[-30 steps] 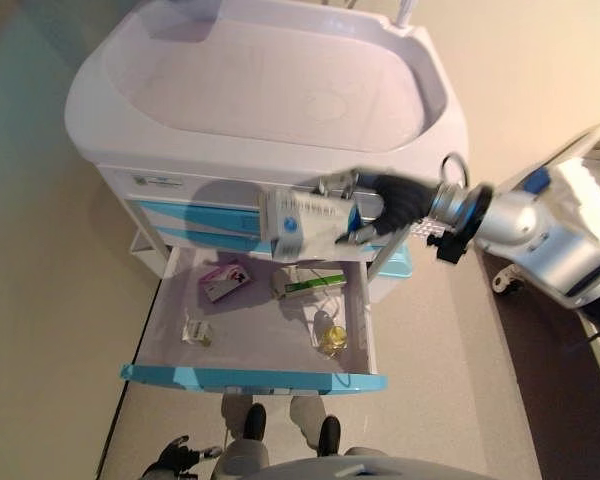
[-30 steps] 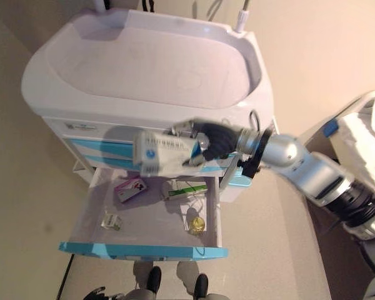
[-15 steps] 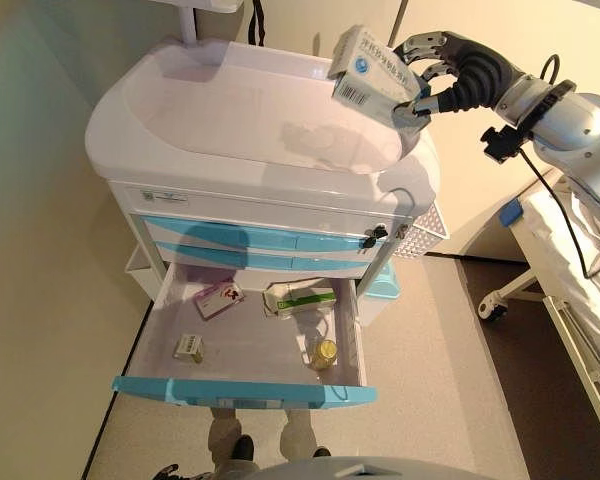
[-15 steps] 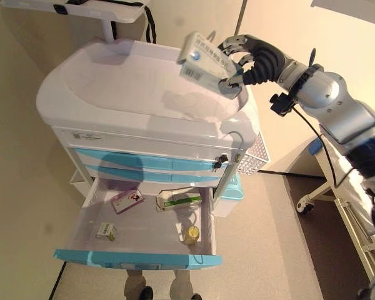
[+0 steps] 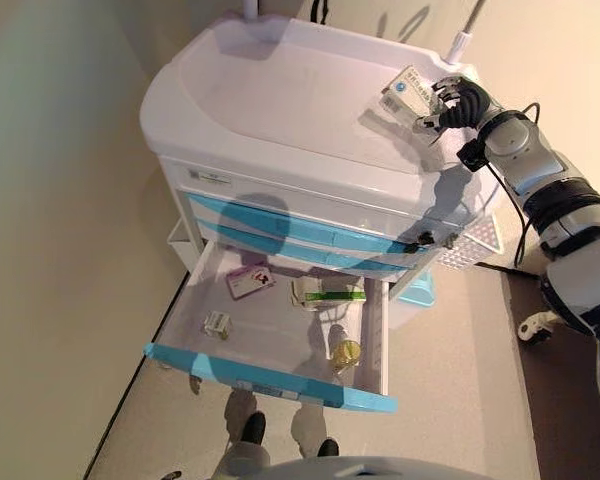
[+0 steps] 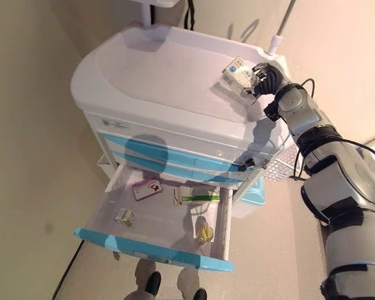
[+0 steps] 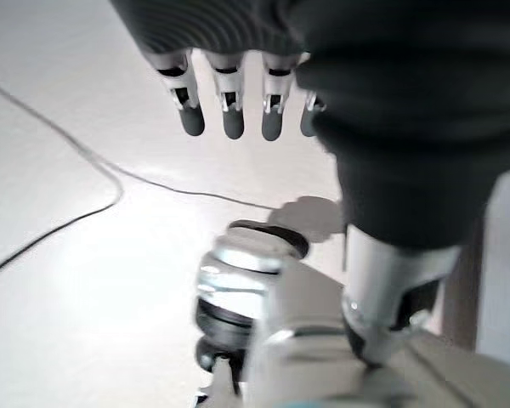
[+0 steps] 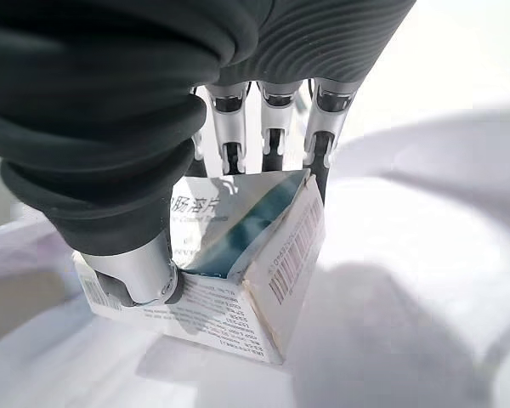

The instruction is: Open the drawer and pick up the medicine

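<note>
My right hand (image 5: 458, 100) is shut on a white and blue medicine box (image 5: 408, 95), pinched between fingers and thumb. It holds the box low over the far right part of the cart's white top tray (image 5: 280, 90). In the right wrist view the box (image 8: 238, 280) sits at the tray surface; I cannot tell if it touches. The bottom drawer (image 5: 270, 378) with a blue front stands pulled out. It holds a pink box (image 5: 250, 281), a green and white box (image 5: 330, 294), a small box (image 5: 217, 324) and a yellow vial (image 5: 346, 352). My left hand (image 7: 238, 93) hangs open near the floor.
Two shut blue drawers (image 5: 290, 232) sit above the open one. A white mesh basket (image 5: 475, 240) hangs on the cart's right side, with a light blue bin (image 5: 415, 290) below it. A bed frame's wheel (image 5: 532, 328) stands at the right. A wall runs along the left.
My right hand has carried the medicine box from above the open drawer up onto the far right of the cart's top. The camera has shifted as well.
</note>
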